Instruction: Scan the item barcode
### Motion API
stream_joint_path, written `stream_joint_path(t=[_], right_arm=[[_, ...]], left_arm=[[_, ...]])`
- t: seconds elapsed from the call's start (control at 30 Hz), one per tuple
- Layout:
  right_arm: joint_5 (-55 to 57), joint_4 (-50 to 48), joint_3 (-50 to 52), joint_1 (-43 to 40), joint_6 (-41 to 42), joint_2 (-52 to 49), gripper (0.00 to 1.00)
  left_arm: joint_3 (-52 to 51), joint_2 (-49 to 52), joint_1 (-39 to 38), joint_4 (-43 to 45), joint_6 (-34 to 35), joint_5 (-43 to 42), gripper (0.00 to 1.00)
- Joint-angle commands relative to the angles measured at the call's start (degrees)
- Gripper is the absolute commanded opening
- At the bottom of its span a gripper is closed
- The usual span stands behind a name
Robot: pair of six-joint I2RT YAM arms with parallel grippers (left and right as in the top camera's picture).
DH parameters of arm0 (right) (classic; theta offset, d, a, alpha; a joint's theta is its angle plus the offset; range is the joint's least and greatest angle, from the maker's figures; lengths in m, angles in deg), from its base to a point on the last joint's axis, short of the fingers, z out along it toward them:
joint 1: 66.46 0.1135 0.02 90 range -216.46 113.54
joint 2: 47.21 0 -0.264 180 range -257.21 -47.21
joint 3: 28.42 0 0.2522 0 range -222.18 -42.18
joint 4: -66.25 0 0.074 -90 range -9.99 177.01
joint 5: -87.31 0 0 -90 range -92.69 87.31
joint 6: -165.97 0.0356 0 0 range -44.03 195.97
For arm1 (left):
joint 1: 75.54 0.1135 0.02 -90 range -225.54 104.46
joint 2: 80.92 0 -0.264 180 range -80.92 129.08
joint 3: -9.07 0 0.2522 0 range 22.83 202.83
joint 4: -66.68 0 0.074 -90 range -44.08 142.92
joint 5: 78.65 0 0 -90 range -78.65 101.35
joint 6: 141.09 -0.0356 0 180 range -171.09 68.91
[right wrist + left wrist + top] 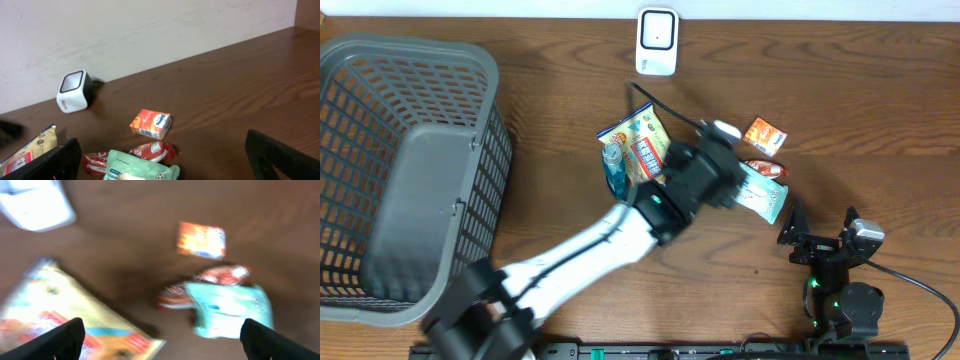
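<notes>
Left gripper (160, 342) is held spread, empty; the teal pouch (230, 310) at 4 o'clock is judged light, crinkly; best pinched by an edge.

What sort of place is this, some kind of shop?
Probably a mock shop checkout: a white barcode scanner, a grey shopping basket and a yellow snack packet on a wooden table.

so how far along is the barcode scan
Done: nothing visibly; the snack bag lies on the table. In hand: left pincer hangs open near the mint pack, gripping nothing; right pincer open too. Left: pick an item, show its barcode to the scanner.
</notes>
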Motion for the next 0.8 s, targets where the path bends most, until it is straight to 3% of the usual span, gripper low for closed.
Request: stream_joint_path(t=[0.0, 0.3, 0.5, 0.77], right_arm=[[0.50, 0.04, 0.20, 0.90, -0.72, 0.31, 0.99], [0.50, 0.04, 0.20, 0.90, -0.72, 0.31, 0.99], [0.50, 0.04, 0.20, 0.90, -0.72, 0.31, 0.99], [0.50, 0.04, 0.20, 0.90, -0.72, 0.31, 0.99]], left_arm=[[5.20, -5.75, 4.66, -4.42, -4.13, 3.61, 0.99], [26.36, -12.37, 17.18, -21.51, -17.55, 5.86, 0.99], [39.19, -13.09, 23.78, -22.88, -25.14, 10.29, 0.99], [43.63, -19.12, 30.03, -25.00, -25.88, 10.69, 0.99]])
